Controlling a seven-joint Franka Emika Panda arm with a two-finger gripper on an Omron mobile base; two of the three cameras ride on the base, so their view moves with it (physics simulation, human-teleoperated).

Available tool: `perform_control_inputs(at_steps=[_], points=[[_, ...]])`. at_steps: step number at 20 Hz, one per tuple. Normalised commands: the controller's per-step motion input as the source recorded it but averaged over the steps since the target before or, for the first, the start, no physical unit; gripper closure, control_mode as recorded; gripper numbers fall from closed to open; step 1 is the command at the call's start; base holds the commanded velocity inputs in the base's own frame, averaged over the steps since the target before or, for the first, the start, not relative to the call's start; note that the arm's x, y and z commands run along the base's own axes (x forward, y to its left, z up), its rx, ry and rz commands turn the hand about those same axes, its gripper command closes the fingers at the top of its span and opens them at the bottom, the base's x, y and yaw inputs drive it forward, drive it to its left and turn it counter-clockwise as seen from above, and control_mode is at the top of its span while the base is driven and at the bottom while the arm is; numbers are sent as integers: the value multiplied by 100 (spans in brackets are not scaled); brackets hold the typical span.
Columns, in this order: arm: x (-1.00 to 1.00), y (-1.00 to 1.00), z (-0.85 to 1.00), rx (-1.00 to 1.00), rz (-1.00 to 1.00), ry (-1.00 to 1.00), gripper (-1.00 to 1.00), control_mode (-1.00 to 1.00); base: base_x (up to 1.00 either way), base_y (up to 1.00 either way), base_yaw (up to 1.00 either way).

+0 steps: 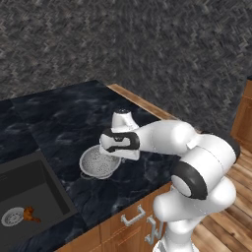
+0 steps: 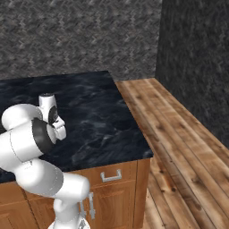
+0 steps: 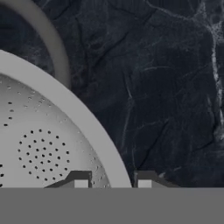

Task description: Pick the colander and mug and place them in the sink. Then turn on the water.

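The silver-grey perforated colander point(image 1: 98, 163) sits on the black marble counter point(image 1: 64, 123), just right of the sink point(image 1: 49, 184). My gripper point(image 1: 116, 155) hangs over the colander's right edge. In the hand view the gripper point(image 3: 113, 180) is open, one fingertip point(image 3: 81, 179) inside the bowl and the other outside, with the colander rim point(image 3: 94, 127) passing between them. A loop handle point(image 3: 53, 41) curves off the rim. A small red-brown object point(image 1: 30, 214) lies in the basin; I cannot tell whether it is the mug. The faucet is out of view.
A round silver drain strainer point(image 1: 12, 216) sits in the basin floor. The counter ends at its own black edge point(image 1: 142, 103) to the right. Wooden cabinet drawers with metal handles point(image 1: 133, 216) lie below, over plank flooring point(image 2: 179, 147). A dark wall point(image 2: 197, 62) stands far right.
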Motion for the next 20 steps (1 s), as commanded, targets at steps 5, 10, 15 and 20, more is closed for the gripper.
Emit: perform_control_inputs(at_steps=[5, 10, 15, 20], points=[[-4, -6, 73, -3, 3, 0, 100, -100, 0, 0, 0], [-23, -18, 71, 3, 7, 10, 100, -100, 0, 0, 0], [-30, -21, 58, 14, 3, 22, 100, -100, 0, 0, 0], [-39, -15, 31, 27, 0, 27, 100, -100, 0, 0, 0]])
